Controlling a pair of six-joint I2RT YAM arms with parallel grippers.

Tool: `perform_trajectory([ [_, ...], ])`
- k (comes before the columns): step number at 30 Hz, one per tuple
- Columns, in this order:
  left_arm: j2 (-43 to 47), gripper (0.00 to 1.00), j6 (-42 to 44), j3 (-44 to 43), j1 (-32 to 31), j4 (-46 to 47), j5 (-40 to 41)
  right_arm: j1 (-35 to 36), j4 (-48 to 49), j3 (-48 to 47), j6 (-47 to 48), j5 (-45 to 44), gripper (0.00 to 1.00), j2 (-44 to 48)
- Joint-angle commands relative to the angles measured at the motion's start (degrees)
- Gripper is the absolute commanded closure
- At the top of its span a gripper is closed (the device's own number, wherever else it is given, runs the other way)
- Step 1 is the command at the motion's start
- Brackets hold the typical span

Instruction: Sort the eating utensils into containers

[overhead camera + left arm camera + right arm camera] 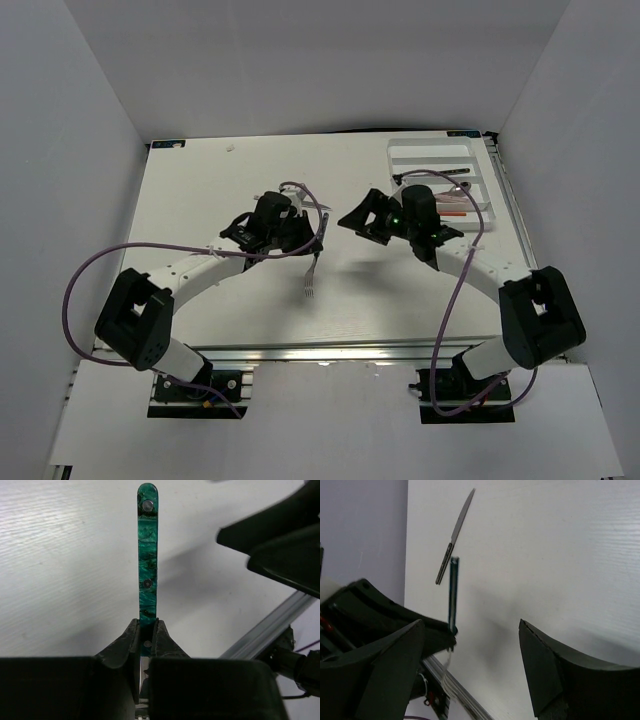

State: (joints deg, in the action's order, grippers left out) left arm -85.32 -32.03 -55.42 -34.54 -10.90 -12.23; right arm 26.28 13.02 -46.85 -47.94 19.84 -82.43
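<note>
left claw [145, 630] clamped on green-handled fork [148, 555], right claw [470, 630] apart at 3 o'clock: handover likely next, tray [430, 160] at 1 o'clock.

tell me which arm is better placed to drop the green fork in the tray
Right, probably: the tray lies on its side, and the right gripper is open, facing the fork. The left gripper holds it, farther away.

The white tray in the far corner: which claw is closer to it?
The right gripper. It hangs open just left of the tray; the left gripper, shut on a green-handled fork, sits farther left, near the table's middle.
</note>
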Motion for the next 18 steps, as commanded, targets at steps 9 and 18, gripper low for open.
perform_trajectory([
  [9, 2.4, 1.00, -1.8, 0.5, -1.6, 6.0, -7.1, 7.6, 4.0, -8.9, -2.9, -4.9, 0.34, -9.3],
  [18, 3.9, 0.02, 2.1, -6.4, -1.6, -10.4, 5.0, 6.3, 4.6, -8.1, -8.4, -10.0, 1.00, -8.6],
])
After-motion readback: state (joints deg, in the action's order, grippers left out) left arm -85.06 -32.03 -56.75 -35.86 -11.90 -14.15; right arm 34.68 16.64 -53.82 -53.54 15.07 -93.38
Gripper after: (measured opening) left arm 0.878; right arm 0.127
